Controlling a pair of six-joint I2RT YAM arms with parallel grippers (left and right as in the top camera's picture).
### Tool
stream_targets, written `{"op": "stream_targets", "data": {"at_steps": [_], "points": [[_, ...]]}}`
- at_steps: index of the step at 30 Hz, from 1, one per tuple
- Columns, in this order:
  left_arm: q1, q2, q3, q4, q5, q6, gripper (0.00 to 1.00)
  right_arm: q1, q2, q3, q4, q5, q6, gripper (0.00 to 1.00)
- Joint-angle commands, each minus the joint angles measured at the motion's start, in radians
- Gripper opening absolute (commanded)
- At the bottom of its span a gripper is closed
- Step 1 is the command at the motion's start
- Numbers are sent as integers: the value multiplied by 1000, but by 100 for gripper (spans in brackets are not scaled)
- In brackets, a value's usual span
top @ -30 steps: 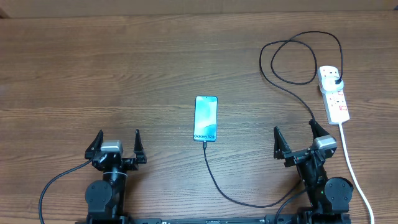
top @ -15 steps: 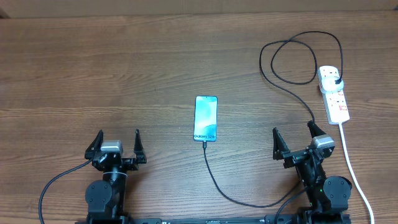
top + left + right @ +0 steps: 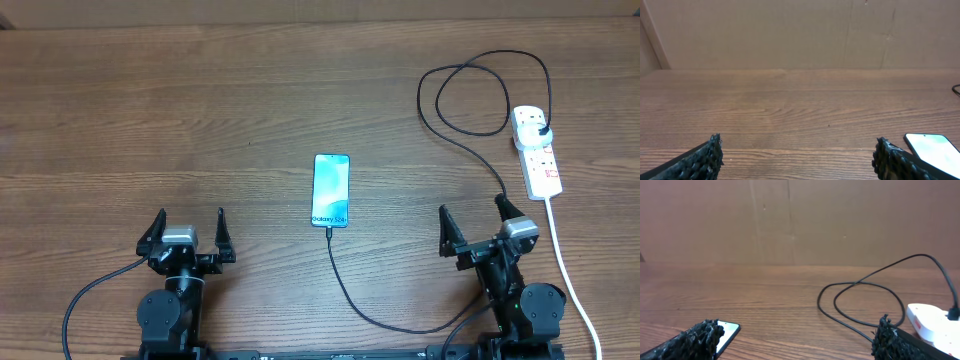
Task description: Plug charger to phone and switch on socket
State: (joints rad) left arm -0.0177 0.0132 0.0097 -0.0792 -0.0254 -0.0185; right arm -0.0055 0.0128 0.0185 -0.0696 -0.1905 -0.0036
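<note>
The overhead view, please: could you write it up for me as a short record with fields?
phone: flat mid-table, screen lit
charger: tip at phone's near edge, plug on socket
socket: right side; switch state unreadable
left gripper: open, empty
right gripper: open, empty

I'm seeing the phone (image 3: 331,190) glowing light blue with dark lettering inside a dark frame, the charger (image 3: 331,248) showing black, the socket (image 3: 537,150) showing white with small red switches, and the table (image 3: 200,110) showing brown wood grain.
</note>
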Motion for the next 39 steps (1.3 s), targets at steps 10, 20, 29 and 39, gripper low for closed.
{"op": "stream_targets", "data": {"at_steps": [10,20,29,39], "points": [[9,-9,-5,2,11,19,100,-72,-10,-11,1,31,105,100],[9,-9,-5,2,11,19,100,-71,-10,-11,0,30,103,100],[9,-9,-5,2,11,19,100,-8,-10,-11,0,34,-5,100],[9,-9,-5,2,11,19,100,-1,-10,-11,0,33,-5,100]]}}
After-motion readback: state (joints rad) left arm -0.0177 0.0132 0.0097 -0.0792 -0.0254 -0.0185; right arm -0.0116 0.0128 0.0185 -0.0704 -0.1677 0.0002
